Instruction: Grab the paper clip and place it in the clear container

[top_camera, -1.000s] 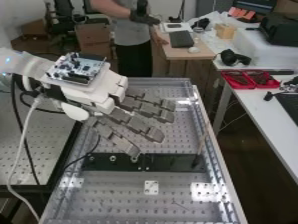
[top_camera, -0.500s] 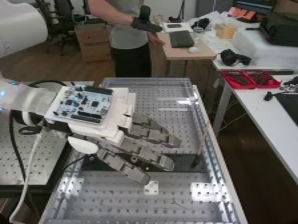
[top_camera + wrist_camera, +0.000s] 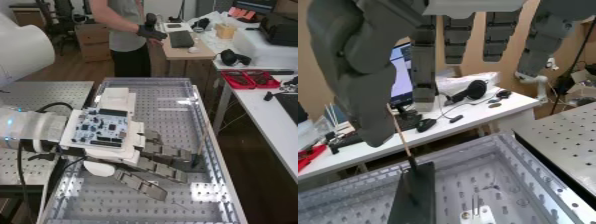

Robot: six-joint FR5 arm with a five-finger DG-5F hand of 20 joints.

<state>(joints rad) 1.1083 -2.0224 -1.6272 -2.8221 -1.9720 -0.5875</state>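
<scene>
Straight-fingered hand (image 3: pixel 161 169) over bench (image 3: pixel 136 211), circuit board (image 3: pixel 101 128), possible lettering unreadable

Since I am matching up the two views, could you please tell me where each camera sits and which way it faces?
High view: fixed above the bench's near end, slanting down along the clear container; the arm enters from the left, with the hand over the container.
Wrist view: on the arm's wrist, looking across the container toward the white table; the hand's straight fingers hang in from the top edge.
Shared: hand, container, white table and the thin stick standing up in the container.
</scene>
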